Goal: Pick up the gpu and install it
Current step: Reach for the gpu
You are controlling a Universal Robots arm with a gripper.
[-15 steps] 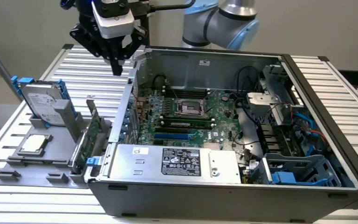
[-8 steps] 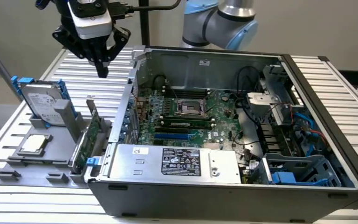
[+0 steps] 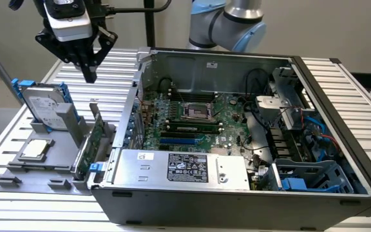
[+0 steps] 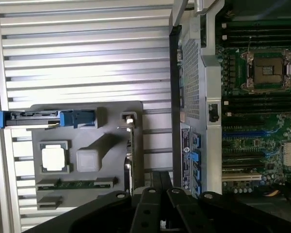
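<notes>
One gpu (image 3: 90, 145) stands edge-on, face barely visible; the pincer (image 3: 89, 72) hangs closed, empty, well apart.

The claw (image 3: 89, 72) hangs high, closed on nothing, pointing straight down.

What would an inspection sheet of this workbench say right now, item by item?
Surface: slatted metal table, carrying a grey parts tray and an open computer case.
Job's things: gpu stands on edge in the tray, beside the case, not yet lifted.
Clutter: hard drive in a blue frame, upright in the tray; CPU chip lying flat in the tray.
Fingers: fingers shut, holding nothing, above the tray, apart from the gpu.
Cables: cables, blue and black, inside the case.
Surroundings: robot arm behind the case.
</notes>
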